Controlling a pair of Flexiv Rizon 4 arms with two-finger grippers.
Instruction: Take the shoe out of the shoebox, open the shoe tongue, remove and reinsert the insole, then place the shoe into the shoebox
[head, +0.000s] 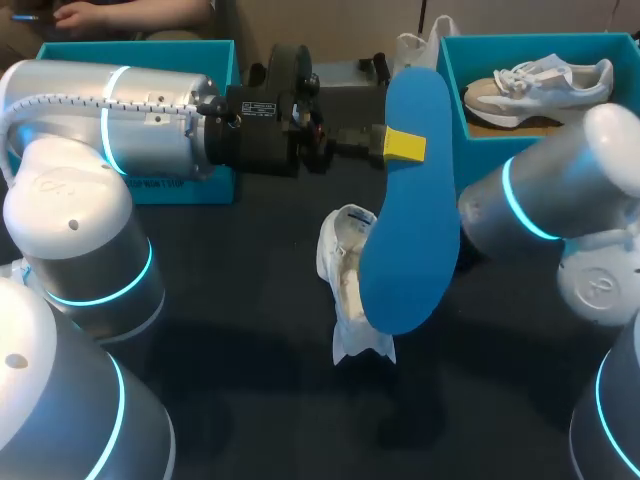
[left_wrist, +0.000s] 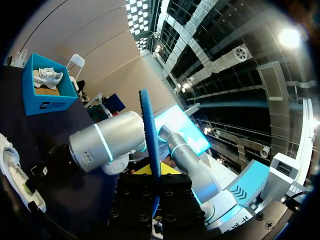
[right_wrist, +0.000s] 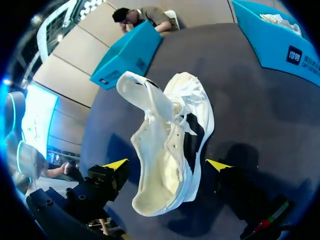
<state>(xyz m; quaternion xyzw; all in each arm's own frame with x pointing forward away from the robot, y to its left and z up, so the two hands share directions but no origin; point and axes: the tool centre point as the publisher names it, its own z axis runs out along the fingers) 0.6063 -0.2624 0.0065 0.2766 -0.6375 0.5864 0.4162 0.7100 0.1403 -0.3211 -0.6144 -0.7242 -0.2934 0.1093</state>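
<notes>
Clamping the blue insole (head: 410, 220) between its yellow tips, the left tool (head: 404, 146) holds it in the air high above the white shoe (head: 345, 262). The right tool (right_wrist: 167, 165) stands apart, one finger on either side of the shoe, which lies on the tabletop (head: 250, 330). For a clean reinsert I'd steady the shoe first, keep the tongue (right_wrist: 134, 92) folded back, then feed the insole in toe-first.
</notes>
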